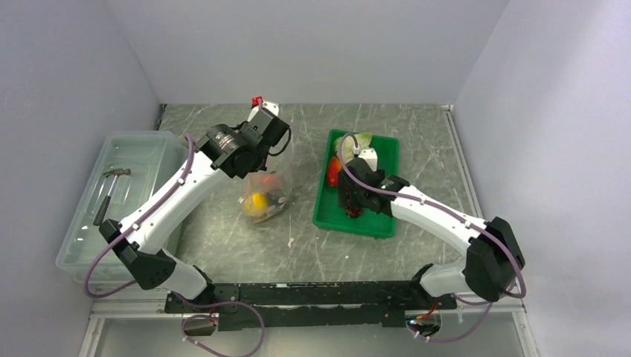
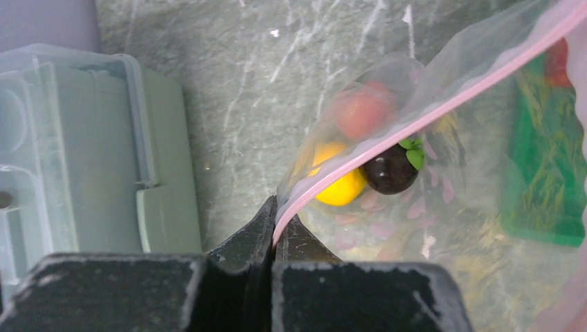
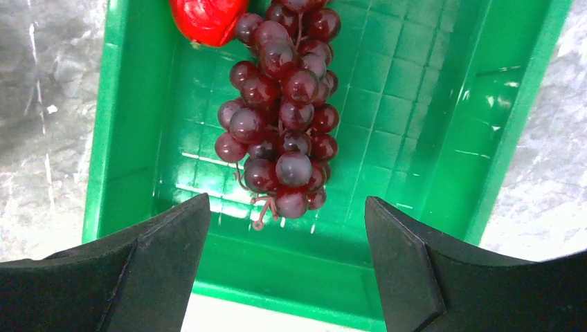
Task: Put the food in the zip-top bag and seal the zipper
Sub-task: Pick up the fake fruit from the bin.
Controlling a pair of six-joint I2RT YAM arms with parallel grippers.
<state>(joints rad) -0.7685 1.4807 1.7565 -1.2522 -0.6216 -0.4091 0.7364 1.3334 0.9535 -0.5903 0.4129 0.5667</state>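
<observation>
Left tool (image 2: 275,220) pinches the zipper (image 2: 443,102) corner, holding the zip-top bag (image 1: 262,195) up, some food inside. Right tool (image 3: 287,228) hangs spread over the grape bunch (image 3: 284,104) in the green tray (image 3: 443,138). Loading step. Next: descend, close on the grapes.

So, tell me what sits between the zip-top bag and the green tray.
Nothing sits there. The top view shows only bare marbled tabletop between the zip-top bag and the green tray.

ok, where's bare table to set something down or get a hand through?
Free: the strip between zip-top bag and green tray; the wide band from both to the arm bases; the far corner right of the tray. Crowded: the tray, grape bunch under the open right gripper; left side, bin and left arm.
</observation>
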